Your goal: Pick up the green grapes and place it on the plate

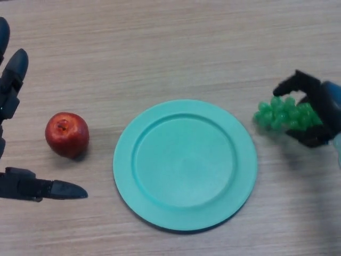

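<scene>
The left robot hand [21, 186] sits closest to us at the near left edge, its fingers straight and spread apart, holding nothing; a red apple [67, 134] lies just beyond its thumb, between thumb and fingers but touching neither. Across from it, the right robot hand [318, 114] is clamped on the green grapes [282, 116], fingers curled around the far side and thumb on the near side of the bunch, with the cluster sticking out from the palm toward the turquoise plate [138, 184]. The grapes are just beside that plate's right rim, not yet over it; we cannot tell whether they are clear of the surface [176, 48] or barely lifted, though a soft shadow below suggests some height. We judge the carry toward the plate to be the step in hand. The main risk from here is the hold itself: only the rear part of the bunch is enclosed, so a quick sideways swing could let the free end sag or slip out short of the rim. Dragging low could also nudge the plate. The bunch looks like a knobbly cluster of small, glossy, bright green beads, compact and lumpy, likely light and a little slippery.
</scene>
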Motion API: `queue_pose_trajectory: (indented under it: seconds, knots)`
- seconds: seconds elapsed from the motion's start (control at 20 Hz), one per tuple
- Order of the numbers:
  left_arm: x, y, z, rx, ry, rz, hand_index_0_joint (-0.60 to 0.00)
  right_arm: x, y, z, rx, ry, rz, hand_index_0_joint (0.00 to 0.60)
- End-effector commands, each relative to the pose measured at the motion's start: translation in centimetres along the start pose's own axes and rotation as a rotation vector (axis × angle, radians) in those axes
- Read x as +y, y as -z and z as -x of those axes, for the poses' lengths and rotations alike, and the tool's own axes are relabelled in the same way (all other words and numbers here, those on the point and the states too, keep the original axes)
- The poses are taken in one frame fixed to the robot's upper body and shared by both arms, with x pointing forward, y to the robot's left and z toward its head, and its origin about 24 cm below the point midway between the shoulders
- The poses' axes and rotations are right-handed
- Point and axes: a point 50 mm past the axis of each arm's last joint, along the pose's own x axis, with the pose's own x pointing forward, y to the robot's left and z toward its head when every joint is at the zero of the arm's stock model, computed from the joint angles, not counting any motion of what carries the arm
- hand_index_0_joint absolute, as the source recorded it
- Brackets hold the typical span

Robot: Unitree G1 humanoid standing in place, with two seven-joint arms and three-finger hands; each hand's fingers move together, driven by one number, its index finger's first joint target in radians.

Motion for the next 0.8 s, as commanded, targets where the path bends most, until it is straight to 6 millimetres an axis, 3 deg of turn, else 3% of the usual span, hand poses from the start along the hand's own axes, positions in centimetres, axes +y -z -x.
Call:
queue_pose_trajectory:
  seconds: [0.05, 0.2, 0.35, 0.45, 0.6, 0.7, 0.75, 0.8]
  knots:
    - [0.9, -3.1, 0.5, -0.221, -0.047, -0.084, 0.000, -5.5, -5.2, -0.3, -0.232, 0.201, 0.025, 0.600]
    - [1.1, -3.0, 0.6, -0.217, -0.052, -0.081, 0.000, -5.4, -9.7, 0.9, -0.342, 0.164, -0.011, 0.600]
    - [1.3, -3.1, 0.8, -0.214, -0.048, -0.073, 0.000, -4.4, -15.9, 2.6, -0.498, 0.081, -0.158, 0.600]
    - [1.4, -3.0, 1.0, -0.212, -0.055, -0.069, 0.000, -3.6, -18.2, 3.6, -0.537, 0.039, -0.261, 0.600]
    - [1.5, -3.0, 1.1, -0.215, -0.067, -0.066, 0.000, -2.8, -19.6, 4.7, -0.554, 0.000, -0.279, 0.600]
    - [1.5, -3.0, 1.1, -0.216, -0.068, -0.067, 0.000, -2.6, -19.8, 4.9, -0.555, -0.007, -0.277, 0.401]
    - [1.5, -3.0, 1.1, -0.214, -0.066, -0.067, 0.000, -2.6, -19.8, 5.0, -0.554, -0.010, -0.272, 0.251]
    - [1.5, -3.0, 1.1, -0.213, -0.066, -0.068, 0.000, -2.5, -19.9, 5.1, -0.553, -0.009, -0.270, 0.151]
